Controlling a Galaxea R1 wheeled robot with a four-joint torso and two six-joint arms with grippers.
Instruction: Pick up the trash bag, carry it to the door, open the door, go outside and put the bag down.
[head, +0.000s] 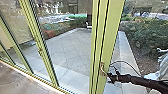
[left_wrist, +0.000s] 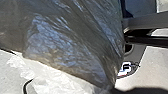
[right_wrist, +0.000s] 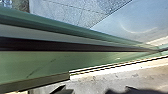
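Fingers of the right gripper (head: 110, 78) end beside a metal handle (head: 102, 68) on the broad green upright (head: 100, 30); how far open they are, and whether they grip the handle, I cannot tell. As for the left gripper, its fingers' opening and hold cannot be told either. The dark right arm (head: 140, 81) comes in low from the right edge of the head view and reaches nearly level across to the upright, a thin black cable (head: 127, 63) looping above it.

The trash bag (left_wrist: 67, 42), dark, shiny and creased, is close before the left wrist camera, with thin whitish plastic (left_wrist: 50, 78) along its lower side. Beyond it lie a pale floor (left_wrist: 156, 60) and a rounded grey part bearing a black-and-white patch (left_wrist: 125, 67).

Indoors, a brownish floor (head: 17, 78) runs up to the foot of the glass wall. Outside are square-jointed paving (head: 72, 47), a paler border (head: 126, 47) and a dark green hedge (head: 146, 32).

Green framing stands between the room and the paving: the broad upright by the arm, and slimmer ones to the left, one with its own small handle (head: 40, 51). Close up in the right wrist view, a long green frame (right_wrist: 47, 62) with a dark strip slants past the threshold.
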